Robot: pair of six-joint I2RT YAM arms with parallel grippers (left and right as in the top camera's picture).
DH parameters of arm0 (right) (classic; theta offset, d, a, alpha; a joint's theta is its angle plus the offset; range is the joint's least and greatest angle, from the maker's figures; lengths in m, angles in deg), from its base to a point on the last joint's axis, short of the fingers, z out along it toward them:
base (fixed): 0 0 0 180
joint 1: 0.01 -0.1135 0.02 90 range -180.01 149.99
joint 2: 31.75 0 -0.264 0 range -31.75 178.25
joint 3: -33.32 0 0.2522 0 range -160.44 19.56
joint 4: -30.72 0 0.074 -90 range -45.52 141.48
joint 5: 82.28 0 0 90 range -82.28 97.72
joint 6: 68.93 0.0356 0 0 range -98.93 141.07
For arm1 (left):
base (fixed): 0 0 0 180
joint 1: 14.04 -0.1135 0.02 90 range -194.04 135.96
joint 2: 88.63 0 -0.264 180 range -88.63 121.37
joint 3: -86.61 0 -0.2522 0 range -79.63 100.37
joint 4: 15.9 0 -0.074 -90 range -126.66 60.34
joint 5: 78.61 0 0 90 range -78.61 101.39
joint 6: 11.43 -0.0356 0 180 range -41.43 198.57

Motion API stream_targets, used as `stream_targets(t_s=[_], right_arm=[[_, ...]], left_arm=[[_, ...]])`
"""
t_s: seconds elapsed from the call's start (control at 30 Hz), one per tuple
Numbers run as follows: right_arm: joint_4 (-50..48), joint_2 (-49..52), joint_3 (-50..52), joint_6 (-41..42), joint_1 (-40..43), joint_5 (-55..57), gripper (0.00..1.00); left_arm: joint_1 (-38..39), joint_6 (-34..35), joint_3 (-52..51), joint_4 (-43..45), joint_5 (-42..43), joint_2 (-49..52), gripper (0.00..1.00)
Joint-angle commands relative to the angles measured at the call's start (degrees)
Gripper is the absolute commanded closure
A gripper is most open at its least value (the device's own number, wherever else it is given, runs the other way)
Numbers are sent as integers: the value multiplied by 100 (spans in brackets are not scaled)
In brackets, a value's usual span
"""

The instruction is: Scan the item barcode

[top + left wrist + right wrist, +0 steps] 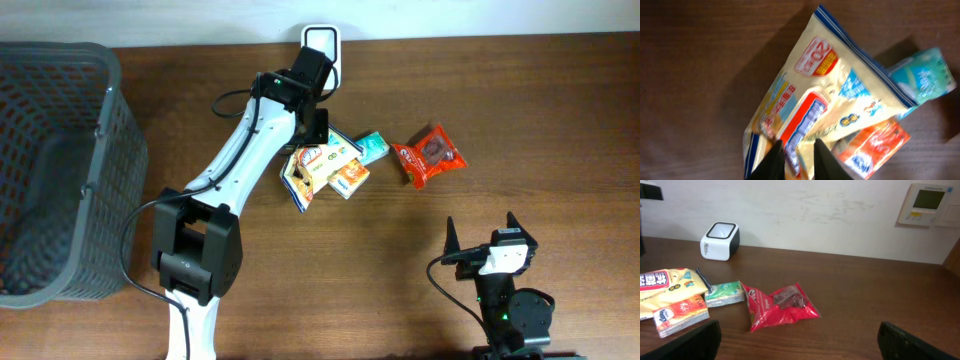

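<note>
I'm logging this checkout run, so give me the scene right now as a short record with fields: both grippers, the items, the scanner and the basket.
left gripper: closed on an edge of the yellow snack bag, which is lifted off the table
right gripper: open, holding nothing, away from the items
other items: orange packet and teal packet near the bag; red packet lying apart from them
scanner: white, beyond the items, no item held to it yet
basket: grey mesh, on the left arm's side
</note>
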Motion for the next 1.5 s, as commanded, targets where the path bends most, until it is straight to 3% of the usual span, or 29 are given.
stream_targets(t_s=[0.0, 0.1, 0.17, 0.33, 0.57, 0.73, 0.9, 1.03, 1.13, 1.23, 1.37, 1.47], right_arm=[[20, -37, 52, 28, 31, 9, 2], [17, -37, 52, 28, 31, 9, 2], [17, -37, 52, 28, 31, 9, 2], [17, -37, 52, 28, 31, 9, 2], [20, -37, 52, 28, 31, 9, 2], [20, -37, 52, 28, 31, 9, 2], [20, -37, 52, 28, 31, 7, 2], [17, -37, 52, 28, 31, 9, 2], [17, -37, 52, 28, 31, 9, 2], [20, -37, 52, 28, 31, 9, 2], [20, -37, 52, 28, 31, 9, 2], [20, -37, 52, 28, 31, 9, 2]], left_arm=[[28, -9, -164, 74, 63, -149, 91], [39, -4, -278, 146, 105, -9, 100], [153, -9, -289, 151, 485, 273, 100], [247, -9, -289, 149, -890, 1117, 100], [236, -11, 651, -297, -909, 463, 100], [140, -7, 656, 61, -1403, 476, 100], [149, 140, 656, -4, -881, 1449, 100], [151, 136, 678, -26, -881, 1620, 100], [149, 85, 1460, -785, -323, 1355, 100], [149, -249, 2201, -1694, -345, 1145, 100], [144, -247, 2083, -2618, -837, 1145, 100], [144, -247, 1554, -2483, -892, 1145, 100]])
